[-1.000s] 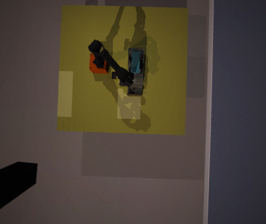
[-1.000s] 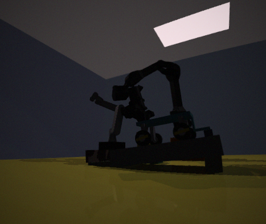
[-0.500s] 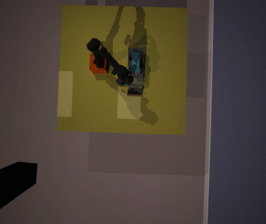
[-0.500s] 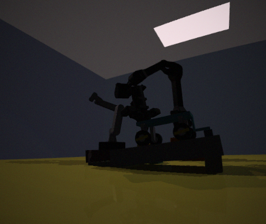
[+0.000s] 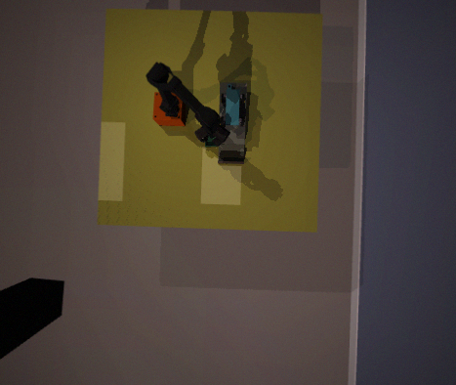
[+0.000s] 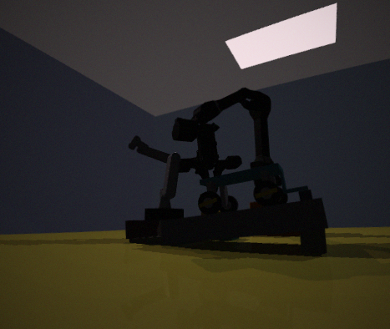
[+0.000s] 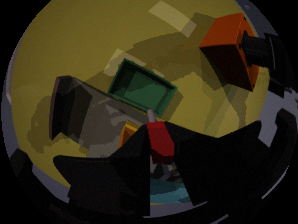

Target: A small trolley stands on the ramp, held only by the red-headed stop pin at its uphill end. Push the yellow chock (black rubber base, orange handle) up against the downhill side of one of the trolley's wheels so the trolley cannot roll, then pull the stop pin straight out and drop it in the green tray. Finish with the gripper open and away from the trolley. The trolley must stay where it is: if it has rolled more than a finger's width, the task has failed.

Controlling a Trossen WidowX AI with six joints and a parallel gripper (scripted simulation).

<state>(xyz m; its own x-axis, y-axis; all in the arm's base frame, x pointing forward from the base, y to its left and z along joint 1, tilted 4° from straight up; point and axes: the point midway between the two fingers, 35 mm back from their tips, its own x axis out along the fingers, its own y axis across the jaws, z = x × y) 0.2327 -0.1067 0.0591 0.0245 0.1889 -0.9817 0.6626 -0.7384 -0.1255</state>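
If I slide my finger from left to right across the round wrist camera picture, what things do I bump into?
Dark grey sloping ramp → green open tray → red-headed stop pin, pinched in the black gripper → orange boxy arm base.

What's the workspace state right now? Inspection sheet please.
Surface: yellow mat with paler patches.
Job's things: teal trolley on the dark ramp; red-headed stop pin in the gripper; green tray lies beyond it, holding nothing visible; chock only an orange glimpse in the wrist view.
Clutter: black block off the mat.
Gripper: gripper shut on the pin, near the tray.
Cables: nothing seen.
Surroundings: dim room, blue walls, ceiling light.
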